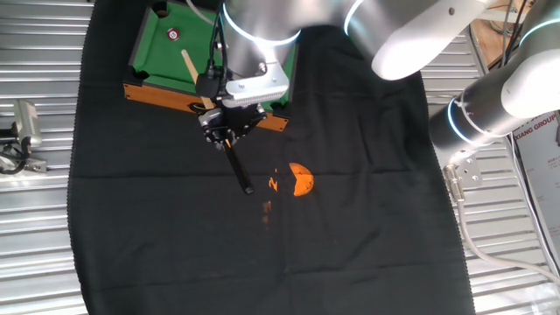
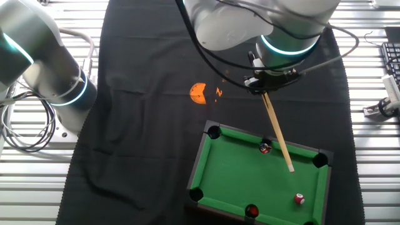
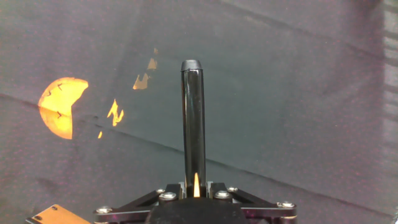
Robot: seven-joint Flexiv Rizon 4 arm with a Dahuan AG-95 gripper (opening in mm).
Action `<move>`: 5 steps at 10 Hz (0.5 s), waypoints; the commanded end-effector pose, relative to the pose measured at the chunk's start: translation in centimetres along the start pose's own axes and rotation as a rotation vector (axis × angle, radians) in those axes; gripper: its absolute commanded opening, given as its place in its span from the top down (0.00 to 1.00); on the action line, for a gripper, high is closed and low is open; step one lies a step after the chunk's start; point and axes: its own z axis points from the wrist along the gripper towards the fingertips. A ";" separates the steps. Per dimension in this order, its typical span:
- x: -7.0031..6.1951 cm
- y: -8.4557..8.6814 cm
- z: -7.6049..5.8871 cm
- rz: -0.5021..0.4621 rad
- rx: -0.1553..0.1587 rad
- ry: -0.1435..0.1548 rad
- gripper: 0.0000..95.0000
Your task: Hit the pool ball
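Observation:
The pool ball (image 2: 300, 199) is tiny, bright red with a white spot, and lies on the green toy pool table (image 2: 237, 181) near its front right corner. It shows in both fixed views (image 1: 173, 35). My gripper (image 2: 265, 84) is shut on a cue stick (image 2: 278, 137) at the table's edge. The wooden cue end (image 1: 187, 66) reaches over the felt, and its tip stops short of the ball. The black cue butt (image 3: 193, 124) sticks out past my gripper (image 3: 196, 186) in the hand view. My gripper (image 1: 226, 122) hangs over the black cloth beside the table.
A darker red ball (image 2: 265, 147) lies beside the cue shaft, and another red ball (image 2: 252, 211) sits at a side pocket. An orange light patch (image 1: 300, 179) lies on the black cloth (image 1: 350, 245). A second arm (image 1: 490, 105) stands beside the cloth.

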 end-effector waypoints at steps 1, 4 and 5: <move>0.0 0.0 -0.1 -0.002 -0.002 -0.004 1.00; 0.7 0.0 -0.4 -0.014 -0.003 -0.005 1.00; 0.9 0.1 -0.4 -0.016 -0.003 -0.007 1.00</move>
